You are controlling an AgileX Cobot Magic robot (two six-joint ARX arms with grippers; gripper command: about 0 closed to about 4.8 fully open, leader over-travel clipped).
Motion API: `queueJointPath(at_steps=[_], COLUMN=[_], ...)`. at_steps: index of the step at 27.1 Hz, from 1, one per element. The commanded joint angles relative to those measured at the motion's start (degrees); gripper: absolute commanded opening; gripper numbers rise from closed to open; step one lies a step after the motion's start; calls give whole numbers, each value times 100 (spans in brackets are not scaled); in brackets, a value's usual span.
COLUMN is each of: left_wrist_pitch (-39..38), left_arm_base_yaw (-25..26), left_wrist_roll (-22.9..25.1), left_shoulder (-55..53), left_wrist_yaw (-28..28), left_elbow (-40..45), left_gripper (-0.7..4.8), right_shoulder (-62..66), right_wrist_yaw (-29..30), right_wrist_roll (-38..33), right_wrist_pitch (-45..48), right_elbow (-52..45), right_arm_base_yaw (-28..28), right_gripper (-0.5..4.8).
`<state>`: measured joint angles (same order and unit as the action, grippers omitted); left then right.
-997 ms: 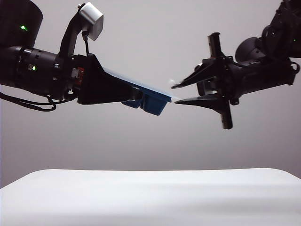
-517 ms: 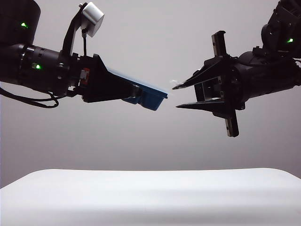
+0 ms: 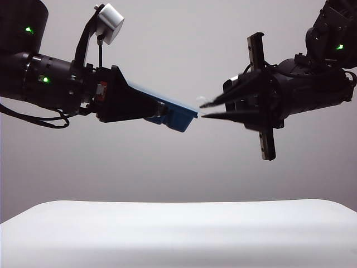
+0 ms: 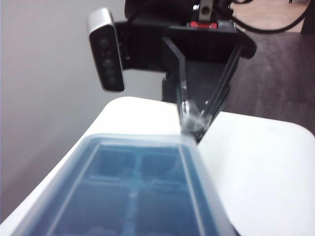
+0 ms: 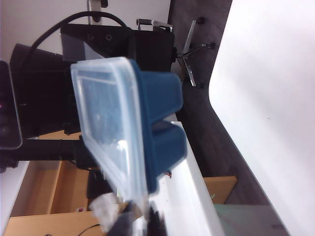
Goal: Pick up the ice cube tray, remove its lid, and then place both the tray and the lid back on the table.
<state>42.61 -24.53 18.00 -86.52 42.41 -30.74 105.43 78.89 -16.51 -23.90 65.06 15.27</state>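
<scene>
High above the table (image 3: 178,234), my left gripper (image 3: 162,111) is shut on the dark blue ice cube tray (image 3: 181,120), which it holds out to the right with the far end tilted down. The frosted lid (image 3: 162,96) still covers the tray. My right gripper (image 3: 202,110) faces it from the right, jaws nearly together on the lid's near corner. In the left wrist view the right gripper (image 4: 193,125) pinches the lid (image 4: 197,162) at a corner above the tray (image 4: 133,187). The right wrist view shows the lid (image 5: 103,113) on the tray (image 5: 160,113), its edge running into my blurred right gripper (image 5: 135,219).
The white table (image 4: 261,167) lies well below both arms. The left arm's wrist camera (image 3: 109,22) sticks up above its gripper. The right arm's camera (image 4: 106,49) sits beside its fingers. Dark floor and wooden furniture (image 5: 44,196) lie beyond the table's edge.
My right gripper's jaws went from partly open to nearly together at the lid's corner, and its wrist turned a little. The left gripper kept its hold on the tray.
</scene>
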Motion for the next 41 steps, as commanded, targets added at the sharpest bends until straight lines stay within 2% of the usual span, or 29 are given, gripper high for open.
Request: queueJointPath(at_steps=[1,10,21,25,28,31,41], left_wrist_pitch=[116,98,-162,-181,-179,-179,-186], left_arm_base_yaw=[-7,-7,-4,-7,-4,-4,-4], left_wrist_roll=[0,0,0,0,0,-2,-48], left_shoulder=[13,11,11,13,13,13,13], left_wrist_yaw=[46,44,22,24,24,28,39], left_elbow=[-15,-15,-13,-13,-13,-15,-15], left_gripper=[241,241,241,241,241,241,241], right_shoulder=[-39,-39,-39,-39,-37,-37,-39], right_wrist_yaw=[59,63,116,105,168,157,57], right_wrist_roll=[0,-94,-2026,-2391,-2389,-2374,-2555], right_wrist_pitch=[90,282,2511,2979,3025,3246,3576], right_elbow=[13,22,22,22,22,20,17], right_arm_base_yaw=[13,11,7,7,-7,-127,-1021], right_gripper=[14,6,-2,-2,-2,-2,-2])
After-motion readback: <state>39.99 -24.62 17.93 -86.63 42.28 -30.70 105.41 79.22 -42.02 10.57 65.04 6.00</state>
